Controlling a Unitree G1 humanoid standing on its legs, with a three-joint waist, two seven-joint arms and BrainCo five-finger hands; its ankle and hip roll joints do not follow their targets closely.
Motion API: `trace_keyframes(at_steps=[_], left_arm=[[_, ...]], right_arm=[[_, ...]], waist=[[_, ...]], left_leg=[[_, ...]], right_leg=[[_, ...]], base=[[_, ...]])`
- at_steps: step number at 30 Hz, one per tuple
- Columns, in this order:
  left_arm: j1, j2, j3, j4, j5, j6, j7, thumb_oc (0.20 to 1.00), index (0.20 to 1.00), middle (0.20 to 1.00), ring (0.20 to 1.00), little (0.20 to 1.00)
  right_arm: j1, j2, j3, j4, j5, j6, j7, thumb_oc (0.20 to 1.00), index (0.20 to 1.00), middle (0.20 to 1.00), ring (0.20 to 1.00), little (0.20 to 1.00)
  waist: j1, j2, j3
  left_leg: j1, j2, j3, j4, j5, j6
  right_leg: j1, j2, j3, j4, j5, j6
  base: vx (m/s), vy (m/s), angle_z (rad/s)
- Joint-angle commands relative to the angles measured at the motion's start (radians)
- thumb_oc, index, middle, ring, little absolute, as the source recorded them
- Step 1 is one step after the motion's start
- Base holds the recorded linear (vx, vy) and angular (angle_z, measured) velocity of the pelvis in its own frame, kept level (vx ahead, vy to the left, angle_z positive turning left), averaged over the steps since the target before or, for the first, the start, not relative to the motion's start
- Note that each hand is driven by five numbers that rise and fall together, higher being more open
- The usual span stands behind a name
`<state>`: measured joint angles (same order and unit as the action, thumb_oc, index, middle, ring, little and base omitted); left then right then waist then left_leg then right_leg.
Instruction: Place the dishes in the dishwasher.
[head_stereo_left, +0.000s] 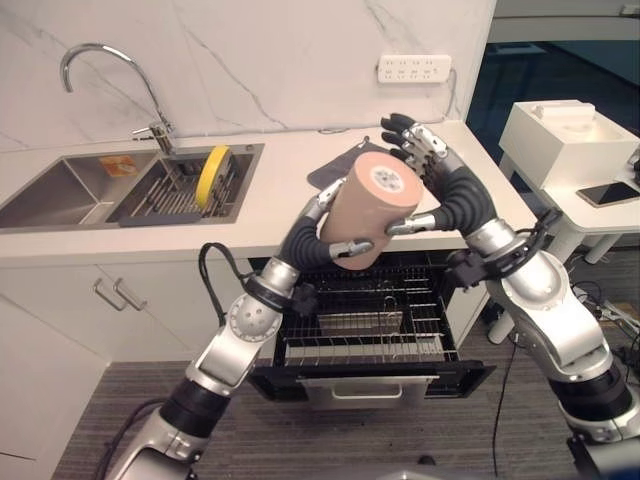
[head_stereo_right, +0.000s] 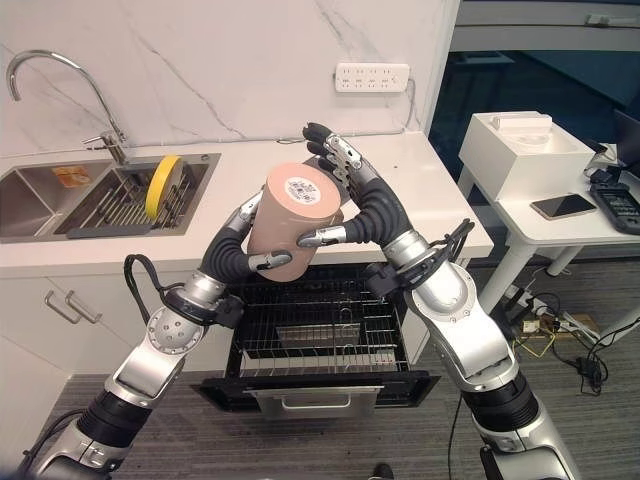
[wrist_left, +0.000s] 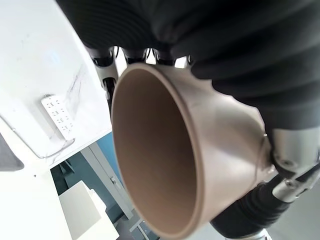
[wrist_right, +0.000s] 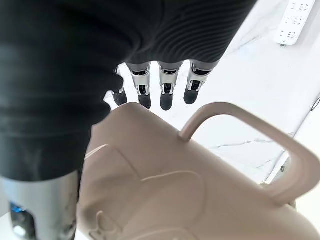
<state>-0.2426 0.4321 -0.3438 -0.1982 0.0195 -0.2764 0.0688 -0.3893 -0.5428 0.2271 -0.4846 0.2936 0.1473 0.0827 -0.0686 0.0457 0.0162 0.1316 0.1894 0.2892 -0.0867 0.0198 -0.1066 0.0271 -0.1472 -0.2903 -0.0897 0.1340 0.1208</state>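
Beige, rigid and probably light, the handled cup (head_stereo_left: 368, 210) is held tilted above the open dishwasher rack (head_stereo_left: 365, 325), left hand (head_stereo_left: 325, 215) curled round its wall, right hand (head_stereo_left: 425, 150) straight-fingered at its base; smooth sides may slip, and the yellow plate (head_stereo_left: 211, 176) waits in the sink (head_stereo_left: 60, 190).

A round white label (head_stereo_left: 386, 180) with small print sits on the bottom of the tan mug (head_stereo_left: 365, 210). The print is too small to read. An orange sticker (head_stereo_left: 118, 166) lies in the sink (head_stereo_left: 60, 195), unreadable too.
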Motion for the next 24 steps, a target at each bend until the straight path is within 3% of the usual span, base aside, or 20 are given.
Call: trace_keyframes(at_steps=[1, 24], left_arm=[[-0.109, 0.05, 0.038, -0.061, -0.035, -0.035, 0.035, 0.2, 0.2, 0.2, 0.2, 0.2], [-0.109, 0.047, 0.023, -0.06, -0.015, -0.041, 0.013, 0.2, 0.2, 0.2, 0.2, 0.2]], right_arm=[[-0.115, 0.005, -0.03, -0.032, -0.015, -0.056, 0.007, 1.0, 1.0, 1.0, 1.0, 1.0], [-0.146, 0.011, -0.02, -0.036, -0.018, -0.039, 0.003, 1.0, 1.0, 1.0, 1.0, 1.0]], waist=[[0.004, -0.05, -0.002], [0.009, -0.052, 0.0]], left_leg=[[0.016, 0.04, 0.022, -0.001, -0.012, -0.024], [0.014, 0.041, 0.021, -0.001, -0.01, -0.024]], right_leg=[[0.095, -0.035, 0.028, 0.002, -0.113, 0.044], [0.097, -0.031, 0.028, 0.002, -0.117, 0.039]], base=[[0.0, 0.0, 0.0], [0.0, 0.0, 0.0]])
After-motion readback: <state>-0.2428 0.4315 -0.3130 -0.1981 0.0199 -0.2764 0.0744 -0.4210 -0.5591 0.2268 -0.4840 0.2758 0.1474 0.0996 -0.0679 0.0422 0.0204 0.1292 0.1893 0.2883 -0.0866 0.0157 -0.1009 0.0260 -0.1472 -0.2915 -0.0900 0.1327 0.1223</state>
